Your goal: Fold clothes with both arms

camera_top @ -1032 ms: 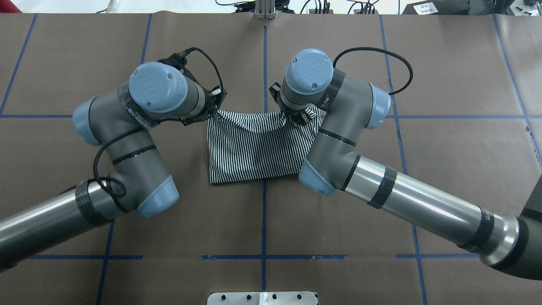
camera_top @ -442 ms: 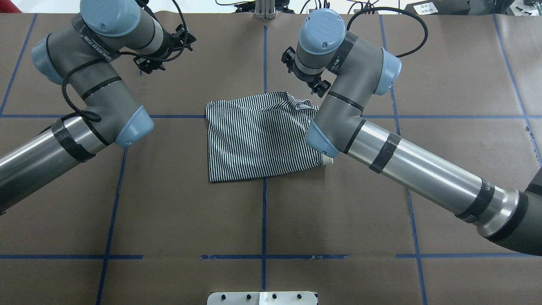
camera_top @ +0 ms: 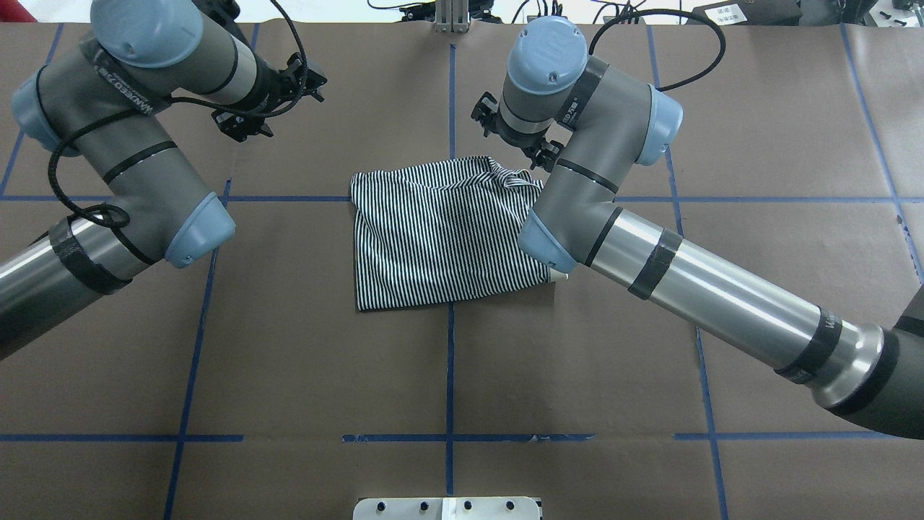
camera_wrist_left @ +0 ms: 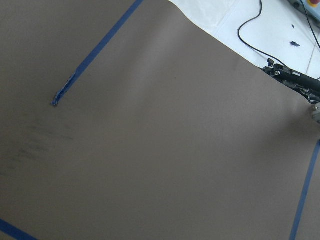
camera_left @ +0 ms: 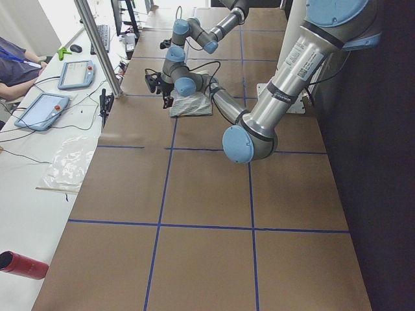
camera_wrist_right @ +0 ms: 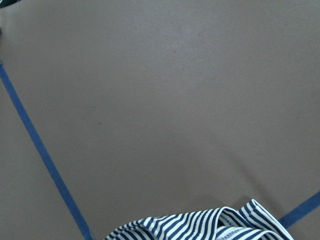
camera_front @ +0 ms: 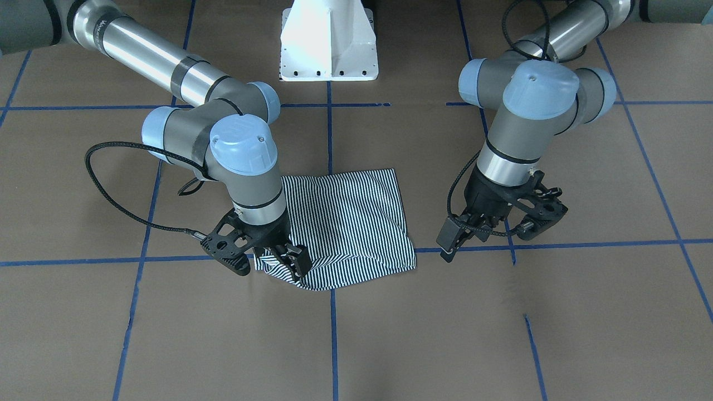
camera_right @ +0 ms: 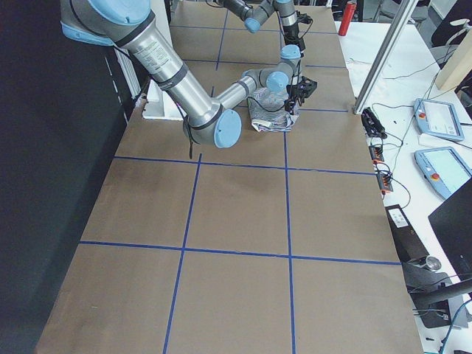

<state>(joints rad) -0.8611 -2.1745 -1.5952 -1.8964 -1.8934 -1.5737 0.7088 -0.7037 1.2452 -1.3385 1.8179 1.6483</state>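
Two arms, one shirt (camera_top: 440,238). The shirt lies folded into a rough rectangle mid-bench (camera_top: 325,347), over the crossing of the blue tape lines (camera_top: 449,375). The left arm (camera_top: 137,166) is well off to its own side with the left jaws spread open over bare bench and nothing in them; its wrist view shows mostly bench. The right arm (camera_top: 693,289) reaches over the shirt's right edge. The right jaws are spread open at the rumpled corner (camera_top: 512,177) on the far right, and the front view shows one jaw either side of it. Can't tell if they touch the cloth. The right wrist view catches only a striped edge at the bottom. The rest of the shirt is flat and fairly square, with a small cream bit (camera_top: 559,275) poking out at the near right, probably collar. My read of the step: letting go after a fold and clearing off, maybe tidying that corner. To do it well, take the right jaws straight up, wide open, before any sideways move, or a jaw may snag the rumple and drag the fold open. Keep the forearm high over the right edge. If tidying, pinch only the top layer, pull gently outward and lay it flat. Risk: loose cloth lifts with the jaw.
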